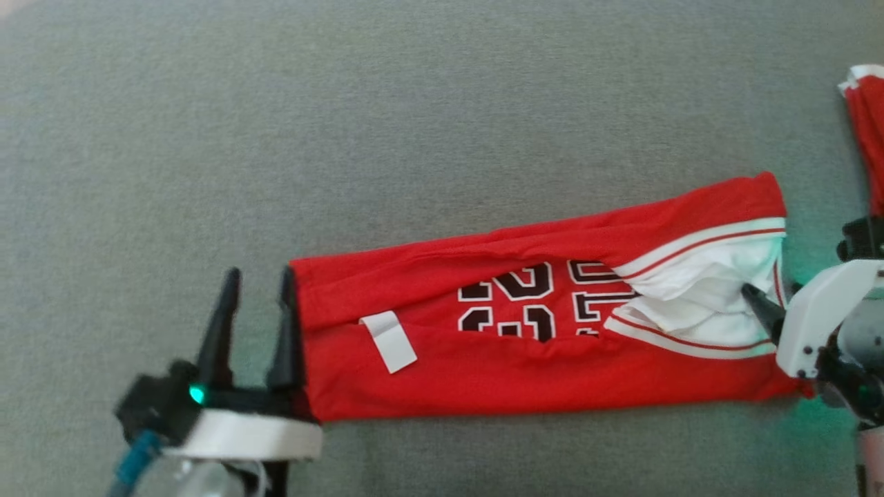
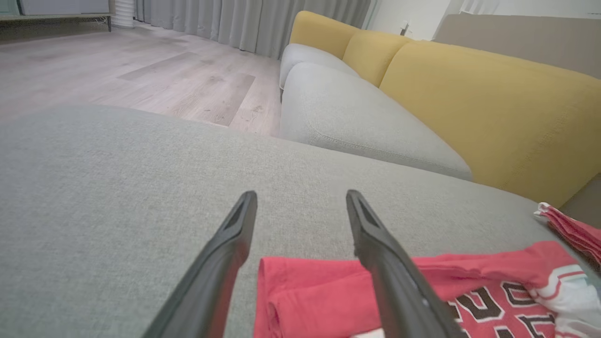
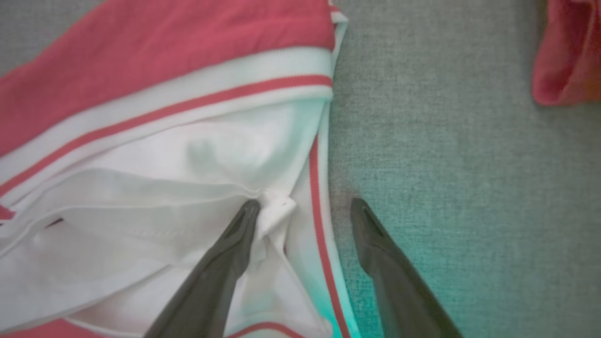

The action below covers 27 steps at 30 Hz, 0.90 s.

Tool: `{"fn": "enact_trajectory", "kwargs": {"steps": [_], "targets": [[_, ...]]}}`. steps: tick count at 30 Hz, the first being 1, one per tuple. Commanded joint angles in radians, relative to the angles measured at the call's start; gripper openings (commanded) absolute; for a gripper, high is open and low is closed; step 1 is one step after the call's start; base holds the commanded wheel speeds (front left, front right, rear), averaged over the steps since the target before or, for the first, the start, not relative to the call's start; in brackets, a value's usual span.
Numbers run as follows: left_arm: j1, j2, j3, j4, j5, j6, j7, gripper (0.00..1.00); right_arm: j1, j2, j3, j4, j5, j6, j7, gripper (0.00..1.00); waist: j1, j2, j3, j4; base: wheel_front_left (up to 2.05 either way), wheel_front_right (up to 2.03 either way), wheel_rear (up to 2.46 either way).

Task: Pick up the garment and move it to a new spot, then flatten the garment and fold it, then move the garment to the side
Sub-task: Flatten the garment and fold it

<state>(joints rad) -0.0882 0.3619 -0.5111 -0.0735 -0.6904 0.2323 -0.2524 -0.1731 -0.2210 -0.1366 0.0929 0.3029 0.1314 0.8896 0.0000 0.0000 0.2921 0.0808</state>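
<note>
Since the red knit jersey with black-and-white numerals (image 1: 539, 331) lies as a long folded strip on the grey woven cushion (image 1: 414, 103), left gripper (image 1: 260, 274) spread wide and empty at its hem end, right gripper (image 3: 305, 203) spread wide astride its white-trimmed edge, the next fold probably wants all layers pinched squarely.

A grey fabric surface (image 1: 414, 103) carries a second, folded red-and-white cloth (image 1: 867, 124) at its right edge, and beyond it stand a yellow-backed sofa (image 2: 493, 103), a wooden floor (image 2: 164, 75) and grey curtains (image 2: 235, 19).
</note>
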Motion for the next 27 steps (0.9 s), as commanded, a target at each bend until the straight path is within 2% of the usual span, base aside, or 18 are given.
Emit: {"fn": "enact_trajectory", "kwargs": {"steps": [1, 6, 7, 8, 13, 18, 23, 27], "targets": [[0.026, -0.022, 0.059, -0.023, 0.073, -0.028, -0.009, 1.0, -0.001, -0.022, 0.026, 0.007, -0.02, -0.001, 0.039, 1.0, 0.0, 0.0, 0.001, 0.018, 0.0, 0.0, 0.0], [0.072, -0.105, 0.103, -0.012, 0.182, -0.095, -0.009, 1.0, 0.022, -0.017, 0.042, 0.019, 0.014, -0.001, 0.099, 1.0, 0.0, 0.0, -0.006, 0.034, 0.0, 0.0, 0.0], [0.083, -0.123, 0.115, -0.006, 0.204, -0.112, -0.009, 1.0, 0.025, -0.014, 0.044, 0.014, 0.031, -0.001, 0.1, 0.16, 0.0, 0.0, -0.008, 0.037, 0.0, 0.0, 0.0], [0.094, -0.143, 0.129, 0.0, 0.221, -0.127, -0.009, 1.0, 0.027, -0.008, 0.04, 0.012, 0.05, -0.001, 0.097, 0.0, 0.0, 0.0, -0.012, 0.039, 0.0, 0.0, 0.0], [0.144, -0.231, 0.208, 0.028, 0.288, -0.201, -0.009, 1.0, 0.006, -0.021, -0.005, -0.012, 0.093, -0.001, 0.027, 0.0, 0.0, 0.0, -0.04, 0.033, 0.0, 0.0, 0.0], [0.184, -0.279, 0.262, 0.06, 0.336, -0.263, -0.009, 1.0, -0.006, -0.09, -0.096, -0.024, 0.092, -0.001, -0.013, 0.0, 0.0, 0.0, -0.089, 0.024, 0.0, 0.0, 0.0], [0.218, -0.302, 0.299, 0.09, 0.358, -0.298, -0.009, 1.0, -0.007, -0.143, -0.201, -0.067, 0.106, -0.001, -0.012, 0.0, 0.0, 0.0, -0.138, 0.026, 0.0, 0.0, 0.0], [0.242, -0.309, 0.315, 0.116, 0.368, -0.31, -0.009, 1.0, 0.014, -0.156, -0.191, -0.169, 0.139, -0.001, 0.033, 0.0, 0.0, 0.0, -0.168, 0.032, 0.0, 0.0, 0.0]]}}
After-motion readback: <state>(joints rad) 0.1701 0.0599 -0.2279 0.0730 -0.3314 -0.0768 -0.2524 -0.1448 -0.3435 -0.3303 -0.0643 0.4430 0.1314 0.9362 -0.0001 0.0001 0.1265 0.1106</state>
